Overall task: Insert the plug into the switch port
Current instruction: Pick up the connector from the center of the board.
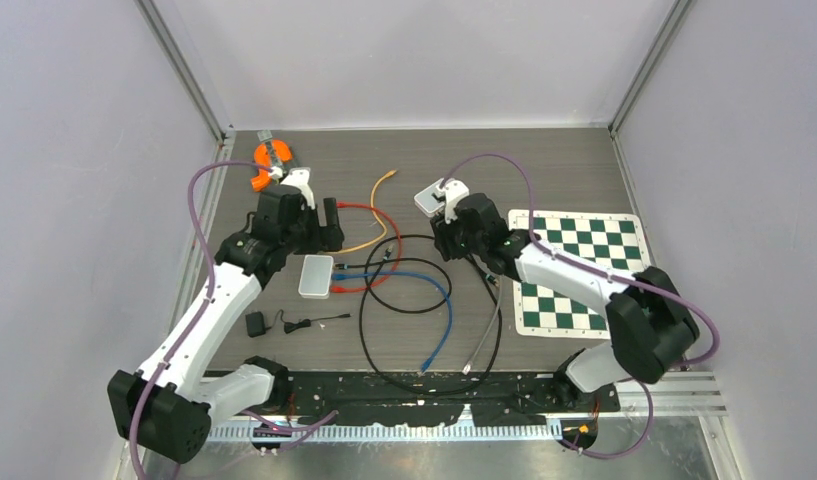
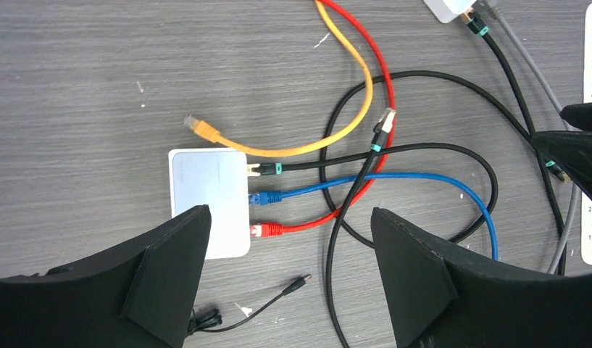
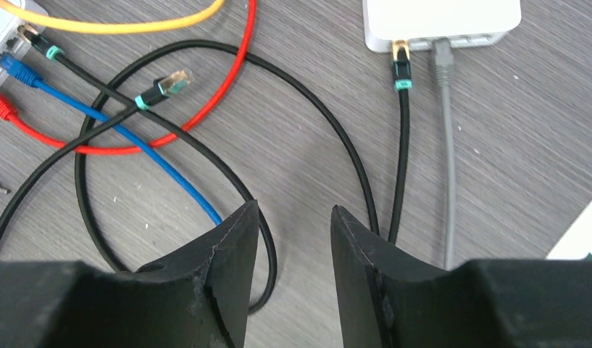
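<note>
Ends of the blue cable [image 2: 409, 175] and the grey cable [image 3: 446, 145] lie loose nearest you on the counter [image 1: 544, 170], just beyond the arm bases, with a small black adapter [image 1: 255, 323] off to the left. Farther in, the white switch [image 2: 206, 185] sits left of centre with a black, a blue and a red connector seated side by side in its right face. Your left end effector [image 2: 289, 217] hovers above that switch with its jaws spread wide and nothing between them. The free plug [image 2: 385, 119], black with a teal band, rests on the counter to the right of the white switch, lying across the red cable [image 3: 251, 29] and touching neither end effector. Your right end effector [image 3: 293, 210] hangs farther right, its jaws only a narrow gap apart, and bare counter shows through that gap, so it grips nothing. Beyond it a second white switch [image 3: 441, 18] holds a black and a grey connector. A chessboard mat [image 1: 594, 235] lies to the right and an orange object [image 1: 269, 165] at the far left.
</note>
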You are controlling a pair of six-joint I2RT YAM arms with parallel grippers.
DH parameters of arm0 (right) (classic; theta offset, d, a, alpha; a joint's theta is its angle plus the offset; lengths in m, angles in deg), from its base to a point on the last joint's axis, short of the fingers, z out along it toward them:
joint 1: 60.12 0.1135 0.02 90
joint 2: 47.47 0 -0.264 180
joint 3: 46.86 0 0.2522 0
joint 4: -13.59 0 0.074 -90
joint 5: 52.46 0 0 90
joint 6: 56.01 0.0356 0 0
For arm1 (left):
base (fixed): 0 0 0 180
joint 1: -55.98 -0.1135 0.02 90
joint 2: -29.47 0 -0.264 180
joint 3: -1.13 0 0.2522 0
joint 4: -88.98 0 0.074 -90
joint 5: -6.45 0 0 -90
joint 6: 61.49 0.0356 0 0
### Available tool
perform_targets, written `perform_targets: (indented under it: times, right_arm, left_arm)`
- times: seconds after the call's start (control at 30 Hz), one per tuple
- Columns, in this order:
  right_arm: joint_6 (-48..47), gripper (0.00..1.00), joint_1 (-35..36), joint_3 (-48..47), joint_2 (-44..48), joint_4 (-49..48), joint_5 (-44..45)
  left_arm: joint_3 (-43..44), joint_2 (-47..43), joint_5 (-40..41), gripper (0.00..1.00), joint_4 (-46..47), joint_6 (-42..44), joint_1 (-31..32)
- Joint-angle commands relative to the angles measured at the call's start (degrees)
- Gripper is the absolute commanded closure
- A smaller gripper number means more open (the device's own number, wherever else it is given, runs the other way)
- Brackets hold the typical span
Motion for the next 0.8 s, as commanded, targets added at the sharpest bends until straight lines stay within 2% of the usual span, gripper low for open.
perform_targets:
  times: [0.0, 0.23, 0.37, 0.57, 0.67, 0.77]
  right_arm:
    - [-4.1, 0.52, -0.6, -5.6, -5.2, -3.9, -4.2]
    - [-9.6, 0.54, -3.3, -18.0, -17.7, 4.0, -7.2]
    - [-9.1, 0.55, -3.9, -23.5, -22.0, 6.8, -9.6]
    - [-13.8, 0.55, -4.5, -32.0, -27.7, 12.8, -10.7]
    - [-8.5, 0.56, -5.0, -39.8, -32.0, 17.9, -11.2]
    - [-2.2, 0.55, -5.2, -43.2, -34.0, 18.3, -13.5]
  left_arm:
    - [-0.5, -0.9, -6.1, 0.16, -0.9, 0.5, -3.9]
    - [-3.4, -4.0, -9.3, 0.16, -0.5, 1.8, -7.4]
    - [-5.0, -5.3, -11.6, 0.15, -0.7, 2.7, -9.0]
    - [-4.7, -6.3, -11.9, 0.15, -3.5, 4.9, -9.9]
    - [-5.3, -7.0, -12.2, 0.15, -3.6, 5.1, -10.0]
    - [-5.8, -7.3, -12.9, 0.15, -3.3, 5.8, -10.1]
